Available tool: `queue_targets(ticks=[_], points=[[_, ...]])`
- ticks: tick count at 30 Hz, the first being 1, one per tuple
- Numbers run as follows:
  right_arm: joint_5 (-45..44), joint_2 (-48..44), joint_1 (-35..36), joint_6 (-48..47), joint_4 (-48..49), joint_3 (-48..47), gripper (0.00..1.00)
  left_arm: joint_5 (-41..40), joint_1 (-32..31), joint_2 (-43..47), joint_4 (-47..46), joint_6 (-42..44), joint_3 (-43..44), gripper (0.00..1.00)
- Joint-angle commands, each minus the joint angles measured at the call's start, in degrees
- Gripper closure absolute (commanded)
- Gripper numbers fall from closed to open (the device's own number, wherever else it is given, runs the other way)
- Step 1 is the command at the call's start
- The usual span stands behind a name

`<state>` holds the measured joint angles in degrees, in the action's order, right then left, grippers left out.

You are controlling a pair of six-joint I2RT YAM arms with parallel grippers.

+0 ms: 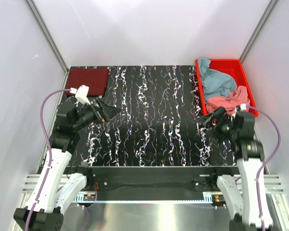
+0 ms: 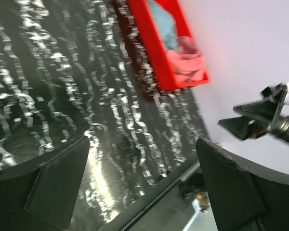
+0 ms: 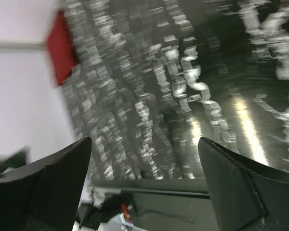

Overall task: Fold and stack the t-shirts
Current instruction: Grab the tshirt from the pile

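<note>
- My left jaws stand spread as wide as they go and grip nothing. They hover above the left part of the black marbled surface (image 1: 149,120), near its left edge.
- The maroon t-shirt (image 1: 88,81) lies folded flat at the far left corner of the surface, just beyond those jaws.
- My right jaws are equally wide and empty, hanging by the near end of the red tray (image 1: 244,73).
- The grey-blue t-shirt (image 1: 216,83) sits crumpled in the tray's far part. The salmon pink t-shirt (image 1: 227,101) is bunched in the near part, and the two are touching.
</note>
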<state>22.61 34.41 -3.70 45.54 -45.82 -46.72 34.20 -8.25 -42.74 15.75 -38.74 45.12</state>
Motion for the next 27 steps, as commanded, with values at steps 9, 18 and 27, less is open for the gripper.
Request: queue_targets(ticks=[9, 18, 27], points=[[-19.8, 40.7, -1.7, -8.7, 4.1, -29.2, 0.0, -23.5, -6.3, -0.2, 25.7, 16.9, 15.6, 0.01], [-30.2, 80.6, -3.9, -14.2, 5.0, -63.1, 0.18, -27.0, -7.5, -2.0, 28.9, 26.3, 15.4, 0.07], [-32.1, 101.3, -5.1, -10.3, 4.3, -79.5, 0.23, -27.4, -7.5, -3.5, 29.8, 27.1, 15.3, 0.2]])
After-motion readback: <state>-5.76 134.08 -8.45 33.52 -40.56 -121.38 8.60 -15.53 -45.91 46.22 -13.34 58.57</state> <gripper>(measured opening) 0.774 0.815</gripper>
